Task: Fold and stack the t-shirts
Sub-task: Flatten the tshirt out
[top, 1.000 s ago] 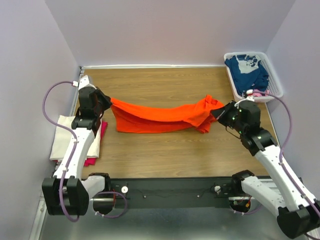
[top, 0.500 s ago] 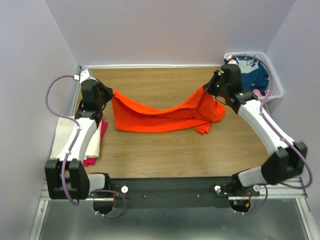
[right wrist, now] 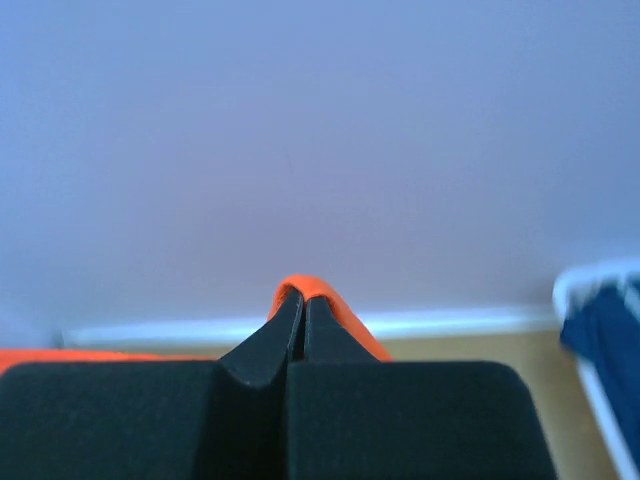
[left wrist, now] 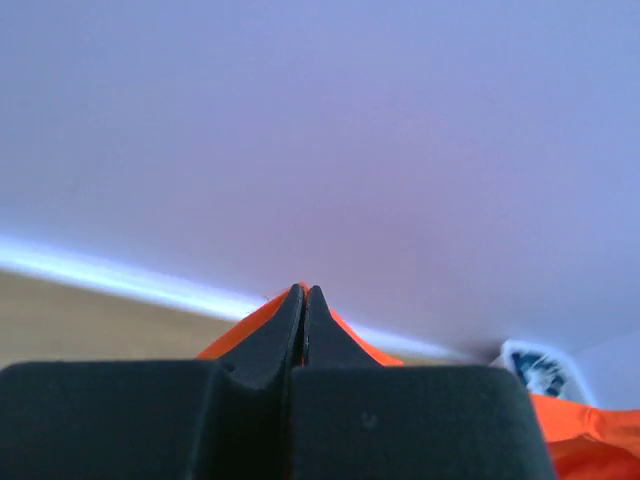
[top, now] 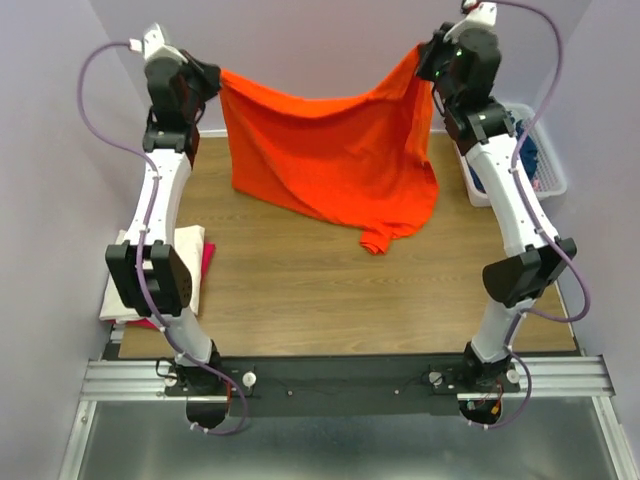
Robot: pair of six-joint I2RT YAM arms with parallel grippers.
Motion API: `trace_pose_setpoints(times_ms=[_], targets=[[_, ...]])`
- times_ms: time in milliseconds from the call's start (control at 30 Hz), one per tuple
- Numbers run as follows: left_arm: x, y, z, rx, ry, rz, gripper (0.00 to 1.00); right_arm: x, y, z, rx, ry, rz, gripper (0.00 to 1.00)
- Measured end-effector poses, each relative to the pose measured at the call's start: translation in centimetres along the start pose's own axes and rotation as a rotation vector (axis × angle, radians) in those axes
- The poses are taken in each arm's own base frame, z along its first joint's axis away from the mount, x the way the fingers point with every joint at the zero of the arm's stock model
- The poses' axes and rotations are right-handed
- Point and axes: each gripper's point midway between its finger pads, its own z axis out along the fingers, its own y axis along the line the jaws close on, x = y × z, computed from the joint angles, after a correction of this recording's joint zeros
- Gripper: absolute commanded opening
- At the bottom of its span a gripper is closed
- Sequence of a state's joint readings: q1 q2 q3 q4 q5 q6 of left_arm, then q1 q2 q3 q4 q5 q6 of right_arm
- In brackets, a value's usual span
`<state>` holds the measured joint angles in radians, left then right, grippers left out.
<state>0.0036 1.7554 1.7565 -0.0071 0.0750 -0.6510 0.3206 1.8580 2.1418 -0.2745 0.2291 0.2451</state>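
Orange t-shirt (top: 330, 160) hoisted aloft — corners pinched, navy t-shirt's (top: 527, 165) print unreadable

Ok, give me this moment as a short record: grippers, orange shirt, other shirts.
left gripper: shut on orange shirt, one upper corner
right gripper: shut on the other upper corner
orange shirt: hanging spread between both arms, above table
folded stack: cream over pink, table's left edge
basket: holds navy shirt

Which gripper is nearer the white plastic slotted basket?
Right. The right gripper, shut on a corner of the bright orange t-shirt, is up high on the basket side; the left gripper holds the other corner at the far left.
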Motion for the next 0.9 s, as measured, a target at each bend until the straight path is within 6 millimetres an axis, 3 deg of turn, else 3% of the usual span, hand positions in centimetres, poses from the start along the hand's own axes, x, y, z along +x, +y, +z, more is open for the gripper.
trace_pose_setpoints(times_ms=[33, 133, 167, 233, 300, 367, 433, 500, 567, 600, 667, 700, 733, 800, 900], targets=[[-2.6, -1.7, -0.3, 0.041, -0.053, 0.008, 0.00, -2.3, 0.3, -0.4, -0.007, -0.057, -0.003, 0.00], [-7.9, -5.4, -1.5, 0.127, -0.169, 0.036, 0.00, -9.5, 1.0, -2.6, -0.028, -0.244, -0.014, 0.00], [-9.3, -6.4, -2.0, 0.153, -0.204, 0.044, 0.00, -10.8, 1.1, -3.2, -0.032, -0.278, -0.016, 0.00], [-10.7, -7.5, -2.9, 0.181, -0.237, 0.055, 0.00, -13.3, 1.1, -4.4, -0.029, -0.352, -0.027, 0.00], [-10.7, -7.5, -3.3, 0.186, -0.242, 0.062, 0.00, -14.2, 0.9, -5.0, -0.023, -0.379, -0.031, 0.00], [-9.3, -6.1, -3.3, 0.168, -0.216, 0.061, 0.00, -13.6, 0.3, -5.4, -0.011, -0.371, -0.038, 0.00], [-6.8, -3.8, -3.3, 0.126, -0.163, 0.055, 0.00, -11.6, -0.5, -5.9, 0.004, -0.326, -0.046, 0.00], [-3.3, -0.7, -3.4, 0.070, -0.090, 0.040, 0.00, -8.2, -1.5, -6.3, 0.020, -0.256, -0.047, 0.00], [-0.2, 2.0, -3.9, 0.016, -0.026, 0.024, 0.00, -3.2, -3.1, -7.5, 0.049, -0.149, -0.043, 0.00], [2.0, 3.8, -4.6, -0.016, 0.018, 0.010, 0.00, -1.7, -3.7, -8.3, 0.058, -0.119, -0.035, 0.00], [4.3, 5.6, -6.1, -0.055, 0.065, 0.000, 0.00, 1.7, -4.9, -10.5, 0.076, -0.047, -0.027, 0.00], [5.3, 6.2, -7.4, -0.070, 0.089, -0.007, 0.00, 2.3, -5.3, -11.5, 0.078, -0.037, -0.021, 0.00], [5.5, 6.2, -8.5, -0.076, 0.094, -0.010, 0.00, 2.6, -5.6, -13.0, 0.079, -0.031, -0.012, 0.00], [4.5, 5.1, -10.7, -0.053, 0.068, -0.007, 0.00, 1.3, -5.9, -15.9, 0.072, -0.057, 0.012, 0.01], [-0.7, 0.2, -15.4, 0.058, -0.070, 0.021, 0.00, -5.0, -5.4, -20.9, 0.031, -0.212, 0.067, 0.00]])
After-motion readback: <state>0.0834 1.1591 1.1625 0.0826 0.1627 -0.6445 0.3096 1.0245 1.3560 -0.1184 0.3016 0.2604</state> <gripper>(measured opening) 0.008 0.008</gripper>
